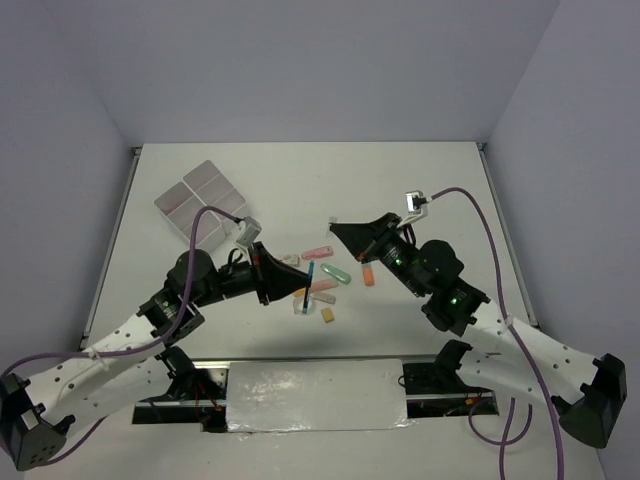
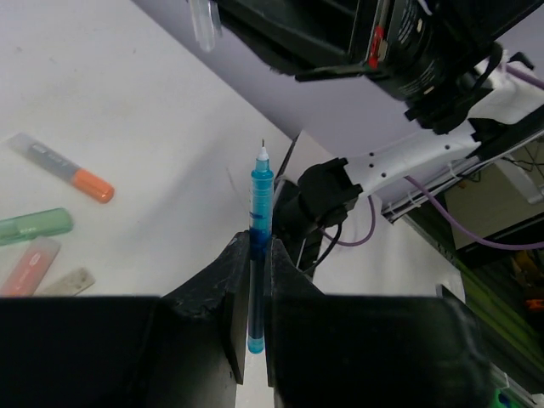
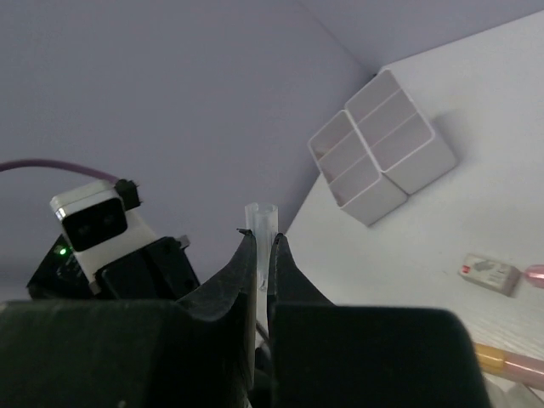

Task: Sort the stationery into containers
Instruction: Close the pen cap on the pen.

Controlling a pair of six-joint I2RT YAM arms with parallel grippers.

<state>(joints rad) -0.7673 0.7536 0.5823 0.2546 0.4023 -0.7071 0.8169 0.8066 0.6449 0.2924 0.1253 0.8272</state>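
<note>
the left gripper (image 2: 255, 248) pinches the blue pen (image 2: 260, 208) mid-barrel, tip outward, while the right gripper (image 3: 262, 245) grips a clear cap (image 3: 262, 218), seemingly to cap it before sorting. the containers (image 1: 200, 192) sit side by side, far-left on the bench (image 1: 420, 180).

Left pincer (image 2: 256, 246) clamped on blue pen (image 2: 261, 197); right pincer (image 3: 262, 244) clamped on clear tube (image 3: 262, 216); arms angled inward, tips apart.

A white table (image 1: 440, 190) stands inside a plain booth. Three bare, pale lilac-grey walls close it in: a back wall (image 1: 320, 70), a left wall (image 1: 50, 200) and a right wall (image 1: 580, 180). A thin metal rail (image 1: 109, 250) runs along the table's left edge. A white panel (image 1: 315, 393) lies at the near edge. The light is soft and even, with faint shadows on the table.
</note>
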